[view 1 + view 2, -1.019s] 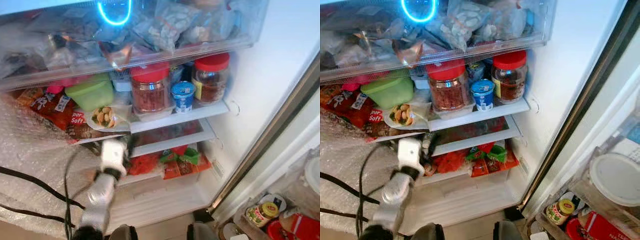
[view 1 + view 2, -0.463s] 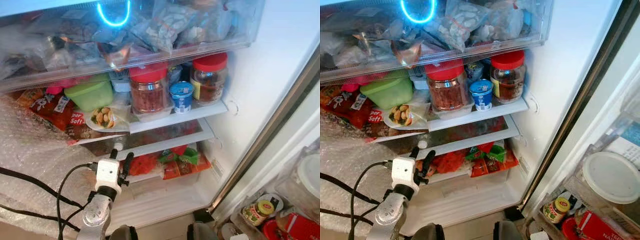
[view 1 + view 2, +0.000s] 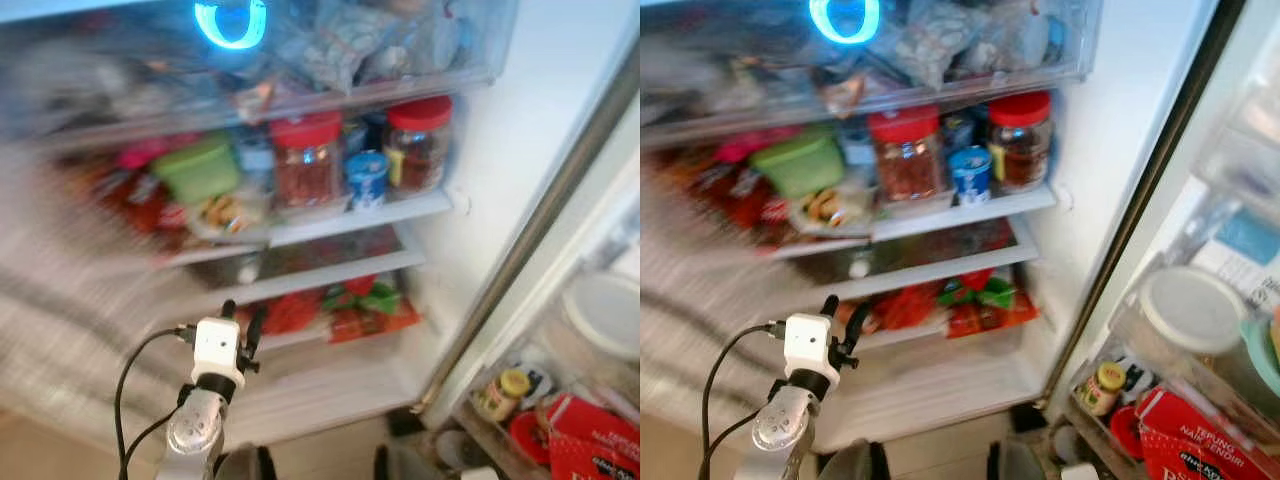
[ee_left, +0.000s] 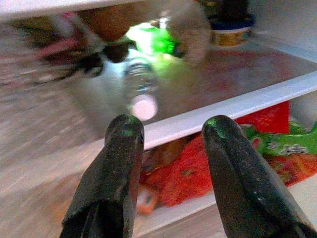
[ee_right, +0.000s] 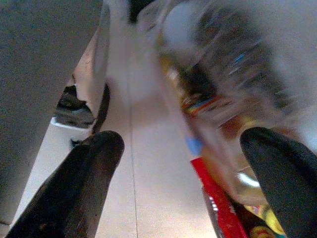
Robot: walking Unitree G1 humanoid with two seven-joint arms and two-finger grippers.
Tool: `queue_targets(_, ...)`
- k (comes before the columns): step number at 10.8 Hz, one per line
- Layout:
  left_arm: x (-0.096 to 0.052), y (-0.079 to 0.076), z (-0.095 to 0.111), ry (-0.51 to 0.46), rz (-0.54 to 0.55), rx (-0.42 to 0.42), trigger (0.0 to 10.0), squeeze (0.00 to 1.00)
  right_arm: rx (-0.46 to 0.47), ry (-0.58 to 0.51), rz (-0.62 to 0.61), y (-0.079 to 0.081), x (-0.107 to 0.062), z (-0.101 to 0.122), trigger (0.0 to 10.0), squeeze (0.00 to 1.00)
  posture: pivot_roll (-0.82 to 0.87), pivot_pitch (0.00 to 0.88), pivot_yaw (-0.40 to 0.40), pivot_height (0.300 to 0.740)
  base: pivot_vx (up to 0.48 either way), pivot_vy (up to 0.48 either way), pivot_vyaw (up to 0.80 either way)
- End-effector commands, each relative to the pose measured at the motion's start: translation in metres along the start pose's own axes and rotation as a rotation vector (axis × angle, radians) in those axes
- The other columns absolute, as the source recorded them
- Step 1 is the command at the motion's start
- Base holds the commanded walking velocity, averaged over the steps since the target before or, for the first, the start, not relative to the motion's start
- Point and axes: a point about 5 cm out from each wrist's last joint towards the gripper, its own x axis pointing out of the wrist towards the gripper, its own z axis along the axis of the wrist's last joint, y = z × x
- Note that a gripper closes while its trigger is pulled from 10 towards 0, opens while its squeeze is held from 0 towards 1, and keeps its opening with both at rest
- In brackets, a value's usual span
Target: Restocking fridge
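A: Fridge wide open — shelves packed, red-lid jars up top so they're reachable?

B: Likely. Left gripper empty, fingers apart, aimed at the water bottle lying on the middle shelf. Right gripper spread too — idle.

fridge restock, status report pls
Left gripper open, empty, before middle shelf. Right gripper open, idle. Bottle lying on the shelf. Nothing in the way.

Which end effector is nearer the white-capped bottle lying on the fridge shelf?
Left. The left end effector is open just in front of the bottle; the right end effector hangs by the door-side clutter.
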Motion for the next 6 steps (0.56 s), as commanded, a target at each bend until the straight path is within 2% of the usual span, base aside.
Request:
queue_targets(1, -0.0049, 0.0004, -0.0065, 0.044, 0.003, 0.003, 10.0, 0.00, -0.016, 0.008, 0.064, 0.0181, -0.0012, -0.0020, 10.0, 0.00, -0.11, 0.020, 0.079, 0.650, -0.394, 0.000, 0.00)
queue_targets(6, -0.0098, 0.0064, -0.0106, 0.073, 0.034, 0.009, 10.0, 0.00, -0.014, 0.005, 0.070, 0.0180, -0.0013, -0.0021, 10.0, 0.00, -0.10, 0.040, 0.072, 0.650, -0.382, 0.000, 0.00)
